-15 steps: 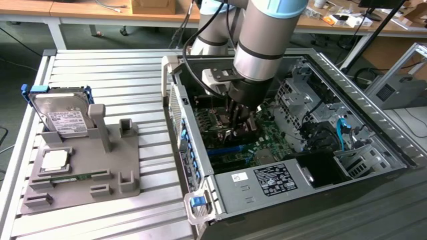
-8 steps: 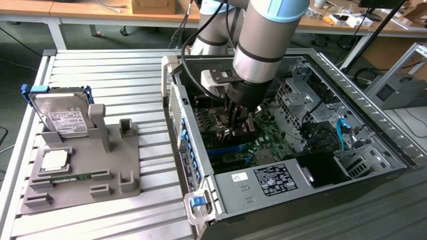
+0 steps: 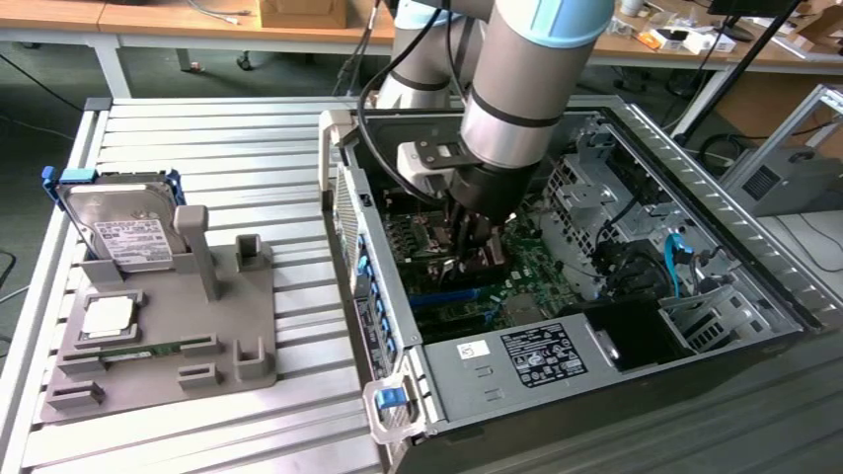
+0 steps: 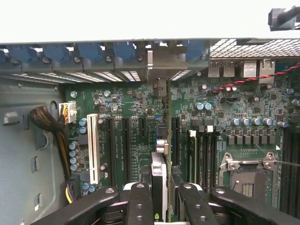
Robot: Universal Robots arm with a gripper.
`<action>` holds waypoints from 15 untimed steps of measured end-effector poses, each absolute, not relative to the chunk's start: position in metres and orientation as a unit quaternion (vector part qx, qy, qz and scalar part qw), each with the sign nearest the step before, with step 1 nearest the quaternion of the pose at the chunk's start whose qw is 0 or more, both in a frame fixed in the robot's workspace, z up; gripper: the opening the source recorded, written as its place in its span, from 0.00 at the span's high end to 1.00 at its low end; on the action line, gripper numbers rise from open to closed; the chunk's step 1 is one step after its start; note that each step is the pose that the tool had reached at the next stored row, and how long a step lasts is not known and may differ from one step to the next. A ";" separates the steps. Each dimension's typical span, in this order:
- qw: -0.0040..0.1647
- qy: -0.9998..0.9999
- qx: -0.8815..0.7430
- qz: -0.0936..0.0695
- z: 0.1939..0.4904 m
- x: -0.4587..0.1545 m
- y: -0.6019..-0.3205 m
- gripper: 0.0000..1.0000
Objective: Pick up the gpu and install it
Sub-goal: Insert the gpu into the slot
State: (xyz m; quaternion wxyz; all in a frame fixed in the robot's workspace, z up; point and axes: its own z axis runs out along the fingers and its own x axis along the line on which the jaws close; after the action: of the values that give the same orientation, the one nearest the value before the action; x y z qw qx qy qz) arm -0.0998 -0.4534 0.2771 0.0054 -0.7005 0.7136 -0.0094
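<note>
exterior view, arm: the gripper (image 3: 477, 245) is reached deep into the open PC case (image 3: 737, 247), right over the green motherboard (image 3: 534, 272), presumably so the card can be lined up with the slots from above.
exterior view, gpu: a thin dark edge is seen between the fingers, hard to make out from here tbh.
exterior view, bench: the grey fixture tray (image 3: 172, 346) is sat on the slatted bench (image 3: 264, 138), on the exterior view's left of the case. The hard drive (image 3: 125, 232) is propped in its blue frame and the small silver chip (image 3: 106, 314) is laid flat, both kept well apart from the work.
wrist view, gpu: the gpu (image 4: 159, 180) is held edge-on, upright, its silver bracket end pointed toward the case's rear slot wall (image 4: 154, 63), so that the bracket would meet an opening there.
wrist view, jaws: clamped on the gpu from both sides, fingers (image 4: 139, 204) pressed against its faces.
wrist view, slots: the card is hung just above the black expansion slots (image 4: 126, 145), beside the white slot (image 4: 93, 147). Whether it's seated can't be told.
</note>
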 end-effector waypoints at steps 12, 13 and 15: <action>0.007 0.714 -0.700 -0.008 0.273 -0.101 -0.454 0.73; 0.008 0.714 -0.700 -0.007 0.272 -0.101 -0.454 0.73; 0.008 0.715 -0.699 -0.007 0.272 -0.101 -0.454 0.73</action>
State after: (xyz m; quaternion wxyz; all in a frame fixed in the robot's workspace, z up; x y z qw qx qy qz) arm -0.1015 -0.4543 0.2719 0.0082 -0.6995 0.7146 -0.0066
